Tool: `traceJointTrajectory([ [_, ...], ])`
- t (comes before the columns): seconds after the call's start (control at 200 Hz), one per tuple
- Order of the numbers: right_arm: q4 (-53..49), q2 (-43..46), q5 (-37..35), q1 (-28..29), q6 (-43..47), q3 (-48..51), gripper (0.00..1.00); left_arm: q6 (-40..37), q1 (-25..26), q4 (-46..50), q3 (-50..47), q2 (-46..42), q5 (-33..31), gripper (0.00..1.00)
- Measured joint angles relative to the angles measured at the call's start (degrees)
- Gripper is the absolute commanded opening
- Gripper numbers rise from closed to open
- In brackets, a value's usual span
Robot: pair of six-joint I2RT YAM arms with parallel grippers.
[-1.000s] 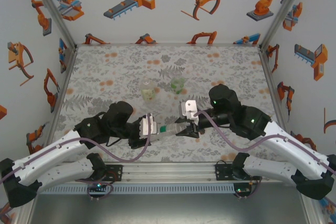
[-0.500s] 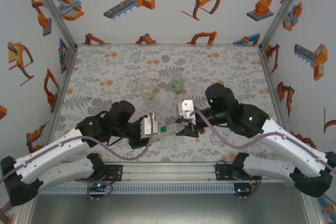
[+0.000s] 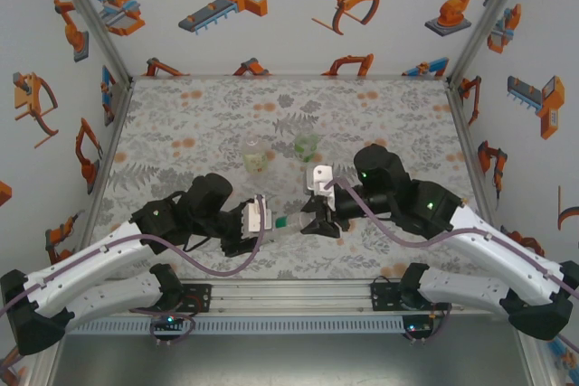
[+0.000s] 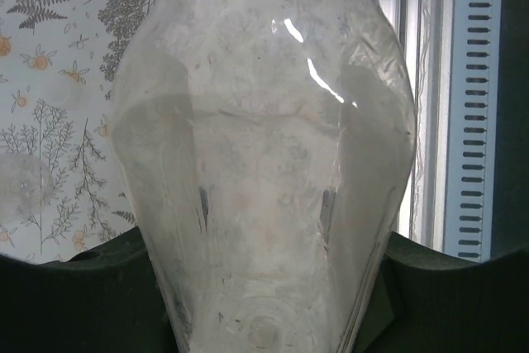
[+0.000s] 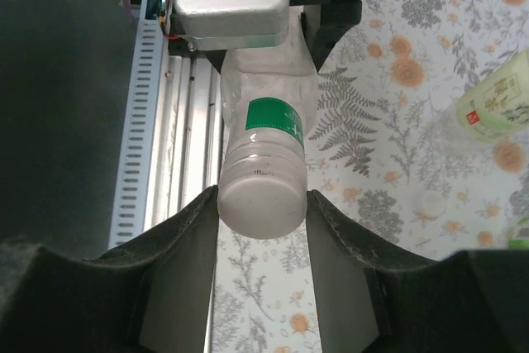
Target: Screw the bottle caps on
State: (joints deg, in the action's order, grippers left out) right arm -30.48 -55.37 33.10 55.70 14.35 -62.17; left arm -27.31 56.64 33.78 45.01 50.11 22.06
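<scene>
My left gripper (image 3: 271,222) is shut on a colourless bottle (image 3: 288,222) with a green label and holds it tilted above the mat, neck pointing up and right. In the left wrist view the bottle's body (image 4: 264,163) stands between the dark jaws of the left gripper (image 4: 264,295). My right gripper (image 3: 308,221) meets it from the right. In the right wrist view a white bottle cap (image 5: 260,212) sits on the bottle's neck, and the right gripper (image 5: 261,197) is shut on it, a finger touching each side. Behind it the bottle (image 5: 275,126) runs back to the left gripper (image 5: 240,6).
A yellowish bottle (image 3: 258,161) and a green bottle (image 3: 307,145) stand upright on the floral mat (image 3: 181,133) just behind the grippers. The yellowish bottle (image 5: 496,101) lies at the right edge of the right wrist view. A metal rail (image 3: 289,294) runs along the near edge.
The right wrist has turned a little with its jaws on the cap, and its camera mount has shifted up and left. The left arm moved slightly, then stayed still.
</scene>
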Motion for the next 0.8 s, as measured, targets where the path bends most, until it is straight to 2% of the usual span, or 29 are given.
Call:
traceJointTrajectory([
  [0.411, 13.5, 4.7, -9.4, 0.0, -34.6, 10.0, 0.00, 0.4, -0.1, 2.2, 0.0, -1.2, -3.7, 0.00],
  [0.801, 14.0, 1.2, -18.7, 0.0, -64.9, 10.0, 0.00, 1.6, -0.1, 3.1, 0.0, -1.8, -9.0, 0.00],
])
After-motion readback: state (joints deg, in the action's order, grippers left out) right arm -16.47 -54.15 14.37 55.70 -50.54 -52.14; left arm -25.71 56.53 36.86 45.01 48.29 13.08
